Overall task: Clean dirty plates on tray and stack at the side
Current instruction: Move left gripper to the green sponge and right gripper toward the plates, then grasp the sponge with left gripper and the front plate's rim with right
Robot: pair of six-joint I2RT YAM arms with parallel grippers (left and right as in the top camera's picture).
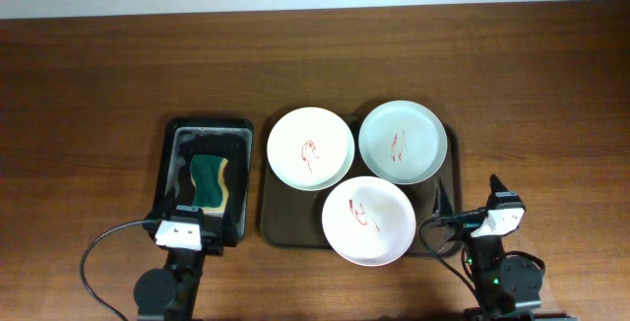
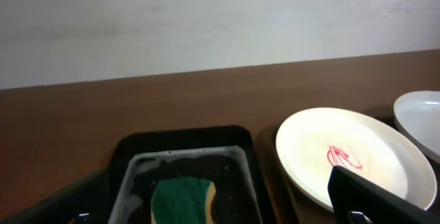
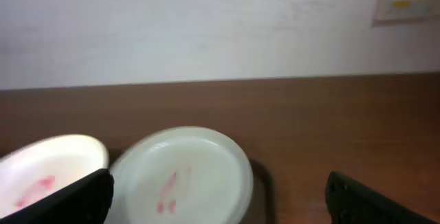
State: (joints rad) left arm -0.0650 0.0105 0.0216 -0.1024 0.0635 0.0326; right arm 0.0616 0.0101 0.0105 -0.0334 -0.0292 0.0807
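Three plates lie on the dark brown tray: a white plate at the back left, a mint-green plate at the back right and a white plate in front. Each has a red scribble stain. My left gripper is open and empty at the near end of the sponge tray. My right gripper is open and empty at the brown tray's front right corner. The left wrist view shows the open jaws and the back-left plate. The right wrist view shows the open jaws and the mint plate.
A black-rimmed metal sponge tray holds a green and yellow sponge, which also shows in the left wrist view. Bare wooden table lies to the right of and behind the brown tray. A pale wall stands behind the table.
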